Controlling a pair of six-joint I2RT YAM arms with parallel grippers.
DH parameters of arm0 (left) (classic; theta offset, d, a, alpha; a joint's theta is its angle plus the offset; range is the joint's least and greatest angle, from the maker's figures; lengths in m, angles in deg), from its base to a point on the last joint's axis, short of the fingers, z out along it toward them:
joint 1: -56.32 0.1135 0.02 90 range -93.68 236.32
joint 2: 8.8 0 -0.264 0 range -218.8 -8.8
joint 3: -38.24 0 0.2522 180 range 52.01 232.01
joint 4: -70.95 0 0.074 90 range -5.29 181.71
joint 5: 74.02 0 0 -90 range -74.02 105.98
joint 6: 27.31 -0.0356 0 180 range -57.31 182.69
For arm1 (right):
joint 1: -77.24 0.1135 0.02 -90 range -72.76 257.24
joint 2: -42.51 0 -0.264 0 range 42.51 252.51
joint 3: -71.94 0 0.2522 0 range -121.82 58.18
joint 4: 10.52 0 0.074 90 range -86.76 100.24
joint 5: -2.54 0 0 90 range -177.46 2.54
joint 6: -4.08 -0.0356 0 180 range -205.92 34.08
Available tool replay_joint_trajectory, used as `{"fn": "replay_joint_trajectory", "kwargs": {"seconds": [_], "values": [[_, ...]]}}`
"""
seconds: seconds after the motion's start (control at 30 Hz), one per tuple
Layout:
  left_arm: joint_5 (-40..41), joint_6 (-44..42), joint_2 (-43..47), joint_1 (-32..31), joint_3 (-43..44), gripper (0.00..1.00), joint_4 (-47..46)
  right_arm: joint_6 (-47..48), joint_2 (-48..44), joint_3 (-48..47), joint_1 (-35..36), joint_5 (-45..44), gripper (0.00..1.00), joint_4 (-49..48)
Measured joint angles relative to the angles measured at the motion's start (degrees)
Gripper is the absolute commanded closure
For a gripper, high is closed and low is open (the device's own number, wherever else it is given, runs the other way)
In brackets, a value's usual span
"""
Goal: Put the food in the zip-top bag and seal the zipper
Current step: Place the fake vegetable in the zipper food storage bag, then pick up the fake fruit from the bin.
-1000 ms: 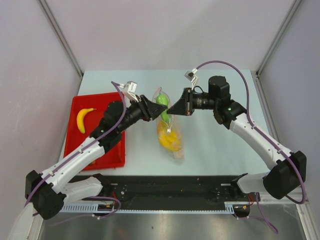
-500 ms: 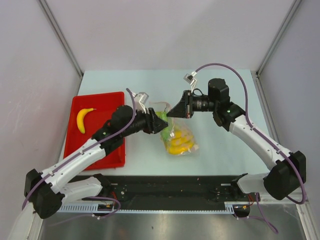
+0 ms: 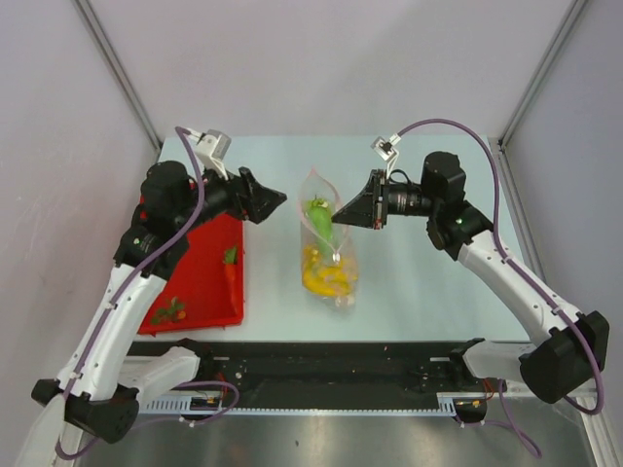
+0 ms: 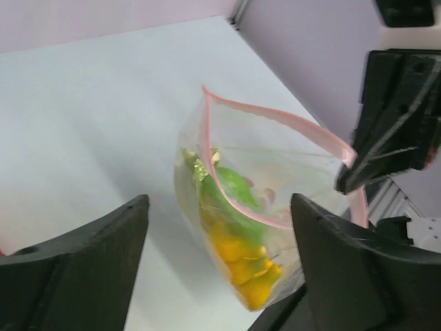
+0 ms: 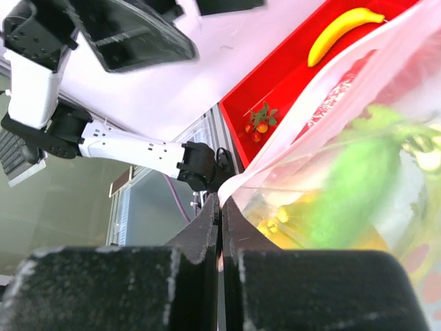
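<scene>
The zip-top bag [image 3: 327,255] hangs over the middle of the table with its mouth open. Its pinkish-red zipper [image 4: 275,118] runs along the mouth edge. Inside the bag are yellow bananas [image 4: 251,265] and a green vegetable [image 3: 318,216]. My right gripper [image 3: 340,218] is shut on the bag's mouth edge [image 5: 227,189] and holds it up. My left gripper [image 3: 271,195] is open and empty, left of the bag and apart from it; the bag shows between its fingers [image 4: 89,262] in the left wrist view. A banana [image 5: 341,31], an orange carrot [image 3: 231,269] and strawberries [image 3: 170,311] lie in the red tray.
The red tray [image 3: 200,292] sits on the left of the table, partly under my left arm. The table's near edge and a black rail [image 3: 331,365] run in front of the bag. Grey walls close in the back and sides.
My left gripper has let go of the bag's mouth and pulled back up and to the left. The bag now hangs from my right gripper alone and has swung straighter.
</scene>
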Motion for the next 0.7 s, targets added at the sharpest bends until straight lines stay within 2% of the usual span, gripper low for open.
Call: {"fn": "replay_joint_trajectory", "kwargs": {"seconds": [0.2, 0.33, 0.5, 0.7], "values": [[-3.7, -0.7, 1.5, -1.5, -0.8, 0.16, 0.1, -2.4, 0.9, 0.6, 0.0, 0.3, 1.0, -3.0], [-3.9, -0.8, 1.1, 0.1, -1.4, 0.01, 0.7, -2.6, 1.4, 0.6, 0.1, 0.2, 1.0, -3.2], [-1.7, -7.7, -3.6, 12.3, 1.2, 0.0, 7.6, 0.0, 1.4, 0.2, 0.0, -1.4, 1.0, 0.9], [4.6, -27.0, -14.0, 27.6, 3.1, 0.02, 16.8, 2.9, 2.5, -0.4, 0.0, -3.1, 1.0, 5.9]]}}
